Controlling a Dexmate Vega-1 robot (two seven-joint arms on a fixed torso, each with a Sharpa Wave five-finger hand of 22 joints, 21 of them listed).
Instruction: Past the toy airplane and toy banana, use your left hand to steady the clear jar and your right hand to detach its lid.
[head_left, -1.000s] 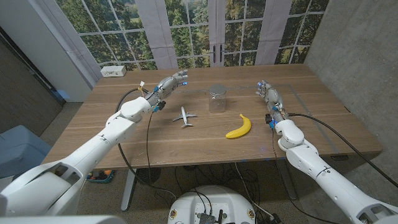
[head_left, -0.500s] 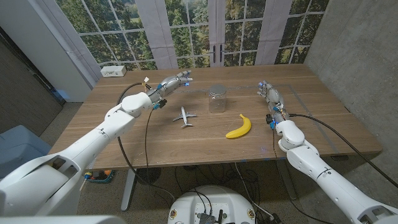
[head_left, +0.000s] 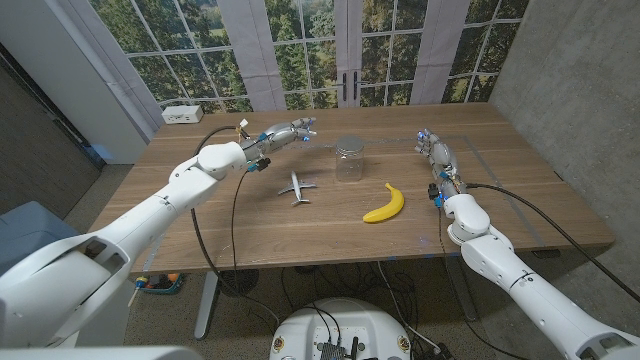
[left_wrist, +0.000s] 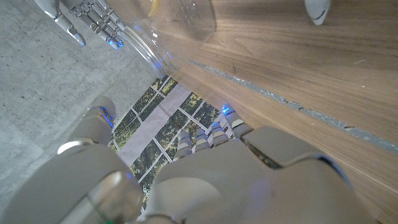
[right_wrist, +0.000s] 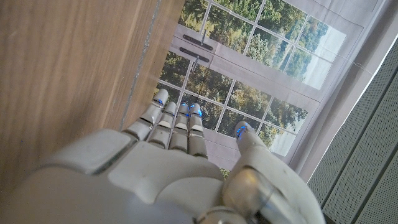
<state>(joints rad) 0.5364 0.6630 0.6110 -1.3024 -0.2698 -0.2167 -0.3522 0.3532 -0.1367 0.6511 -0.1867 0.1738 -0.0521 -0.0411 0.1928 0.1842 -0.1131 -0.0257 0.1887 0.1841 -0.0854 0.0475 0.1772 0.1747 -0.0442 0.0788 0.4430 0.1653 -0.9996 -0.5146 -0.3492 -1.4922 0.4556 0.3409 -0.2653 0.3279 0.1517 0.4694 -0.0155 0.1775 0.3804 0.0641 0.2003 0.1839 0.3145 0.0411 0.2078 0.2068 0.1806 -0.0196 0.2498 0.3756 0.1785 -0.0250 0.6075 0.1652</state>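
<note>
Head view: small clear glass jar (head_left: 349, 160) with silvery screw lid (head_left: 349, 146) standing upright on wooden counter (head_left: 200, 230), beyond white toy airplane (head_left: 297, 186) and yellow toy banana (head_left: 385, 204). Left hand (head_left: 286, 134) in the air beside jar, not touching, fingers apart, holding nothing. Right hand (head_left: 434, 152) well apart, fingers straight, also empty. Jar probably light, stiff, slippery, breakable: better to wrap body low, then grip lid by rim.
</note>
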